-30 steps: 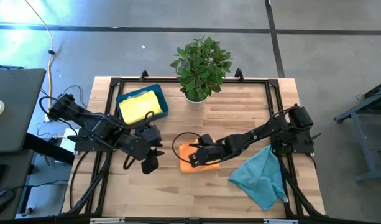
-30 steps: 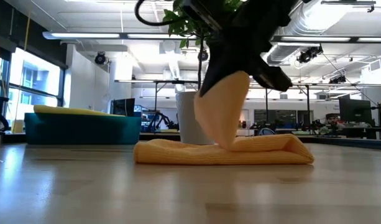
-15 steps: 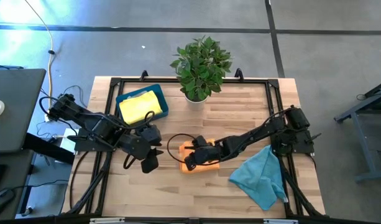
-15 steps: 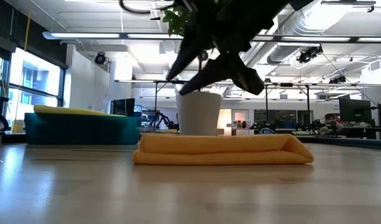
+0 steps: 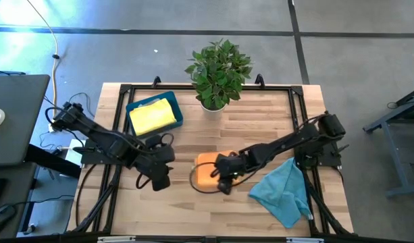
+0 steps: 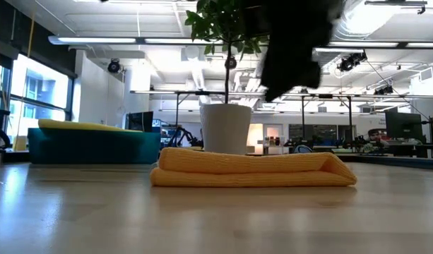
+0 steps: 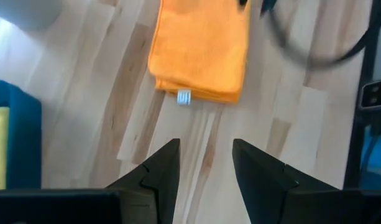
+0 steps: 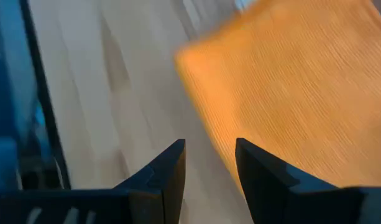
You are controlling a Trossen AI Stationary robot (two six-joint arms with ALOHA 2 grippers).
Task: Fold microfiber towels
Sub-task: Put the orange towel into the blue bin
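Observation:
An orange microfiber towel [image 5: 207, 169] lies folded flat on the table's middle; the low view shows it as a flat, layered pad [image 6: 251, 169]. My right gripper [image 5: 221, 183] hovers open just above the towel's near right edge [image 8: 289, 93], touching nothing, and it shows as a dark shape above the towel [image 6: 294, 49]. My left gripper [image 5: 159, 179] stands open to the towel's left, pointing down toward it [image 7: 202, 50], with nothing between its fingers. A teal towel [image 5: 282, 190] lies crumpled near the right front. A yellow towel [image 5: 152, 116] rests in the blue tray [image 5: 174, 101].
A potted plant [image 5: 217, 67] stands at the far middle, its white pot [image 6: 225, 127] behind the orange towel. The blue tray sits at the far left. A black frame [image 5: 294, 94] runs along the table's edges. Bare wood shows between the two grippers and along the near edge.
My right gripper held one flap of the orange towel raised, laid it over the rest, opened and let go. It then rolled and drew back toward the table's near right. The towel now lies flat and folded over, where a second ago one flap stood up.

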